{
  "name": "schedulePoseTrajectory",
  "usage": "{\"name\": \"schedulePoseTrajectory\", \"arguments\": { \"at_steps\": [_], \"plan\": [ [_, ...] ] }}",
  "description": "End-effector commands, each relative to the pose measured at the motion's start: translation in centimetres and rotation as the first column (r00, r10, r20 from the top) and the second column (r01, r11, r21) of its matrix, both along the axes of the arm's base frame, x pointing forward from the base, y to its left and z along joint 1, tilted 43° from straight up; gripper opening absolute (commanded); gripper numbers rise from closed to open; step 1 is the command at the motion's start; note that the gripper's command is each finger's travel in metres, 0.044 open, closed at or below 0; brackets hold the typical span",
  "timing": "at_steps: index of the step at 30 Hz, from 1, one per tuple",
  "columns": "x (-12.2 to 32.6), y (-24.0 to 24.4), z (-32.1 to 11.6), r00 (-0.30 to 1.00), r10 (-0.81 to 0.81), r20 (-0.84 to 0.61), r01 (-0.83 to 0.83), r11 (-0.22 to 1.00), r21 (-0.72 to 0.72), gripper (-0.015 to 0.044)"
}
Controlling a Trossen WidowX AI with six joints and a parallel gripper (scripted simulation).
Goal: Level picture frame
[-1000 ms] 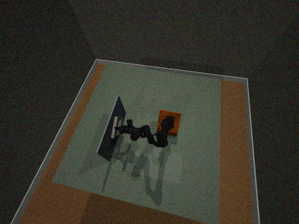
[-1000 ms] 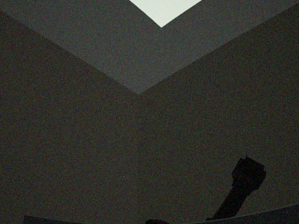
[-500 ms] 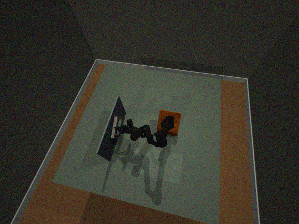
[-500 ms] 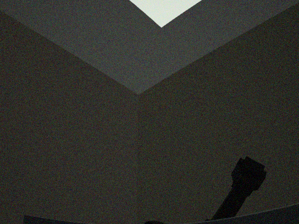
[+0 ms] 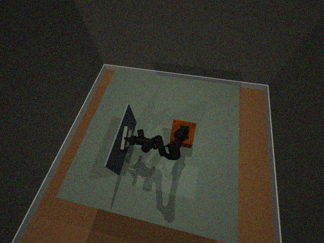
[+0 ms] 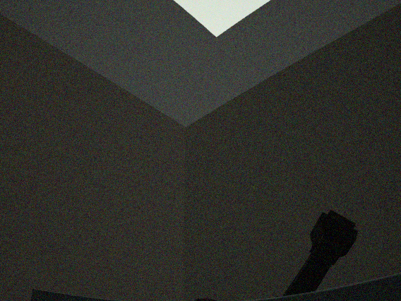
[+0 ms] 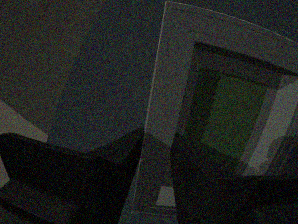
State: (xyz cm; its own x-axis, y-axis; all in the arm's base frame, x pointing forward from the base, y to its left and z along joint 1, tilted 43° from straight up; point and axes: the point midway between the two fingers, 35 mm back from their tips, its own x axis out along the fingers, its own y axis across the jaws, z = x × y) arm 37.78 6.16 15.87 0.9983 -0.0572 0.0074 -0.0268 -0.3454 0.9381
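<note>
The picture frame [image 5: 124, 137] [image 7: 172, 75] is a pale strip against the dark upright wall panel [image 5: 114, 162] in the top view. In the wrist view it is a grey border around a green picture, and its side bar runs down between the fingers. My gripper [image 5: 127, 139] [image 7: 157, 136] is shut on this side bar. The frame's outline looks slanted in the wrist view, but that view is itself tilted, so I cannot tell how level it hangs. The screw and the notched strip are hidden.
The dark arm [image 5: 173, 155] reaches from its orange base plate [image 5: 193, 128] to the panel. The exterior view shows mostly bare walls, part of the arm [image 6: 332, 238] at lower right and a dark panel edge [image 6: 370, 290] at the bottom. The pictures are dim and grainy.
</note>
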Motion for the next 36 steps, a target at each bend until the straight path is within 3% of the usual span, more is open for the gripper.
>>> {"name": "schedulePoseTrajectory", "arguments": {
  "at_steps": [1, 36],
  "plan": [
    [0.00, 0.02, 0.08, 1.000, 0.002, 0.002, -0.002, 1.000, 0.001, 0.0000],
    [0.01, -0.08, -0.22, 1.000, 0.002, 0.010, -0.003, 0.988, 0.156, 0.0000]
  ]
}}
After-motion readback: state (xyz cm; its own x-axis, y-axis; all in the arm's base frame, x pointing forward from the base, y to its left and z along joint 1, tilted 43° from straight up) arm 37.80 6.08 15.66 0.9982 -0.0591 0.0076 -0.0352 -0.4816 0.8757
